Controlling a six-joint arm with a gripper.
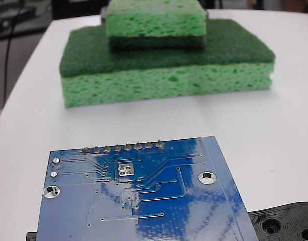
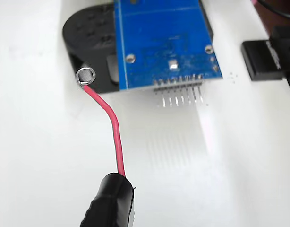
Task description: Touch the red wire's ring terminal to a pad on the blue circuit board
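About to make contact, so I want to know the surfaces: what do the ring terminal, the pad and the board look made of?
Ring terminal: bare silvery metal, shiny, by its bright glint.
Pad: dull silver-grey metal, probably tinned, with four small dark holes.
Blue circuit board: rigid laminate, likely fibreglass, under glossy blue coating; it mirrors the light.
Red wire: smooth red plastic-looking insulation.

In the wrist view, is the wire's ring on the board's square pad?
No, the ring sits left of the blue board, over the black part, away from the pad.

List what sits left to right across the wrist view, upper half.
ring terminal → black plastic part → blue circuit board, with the pad on it → row of pins → black block.
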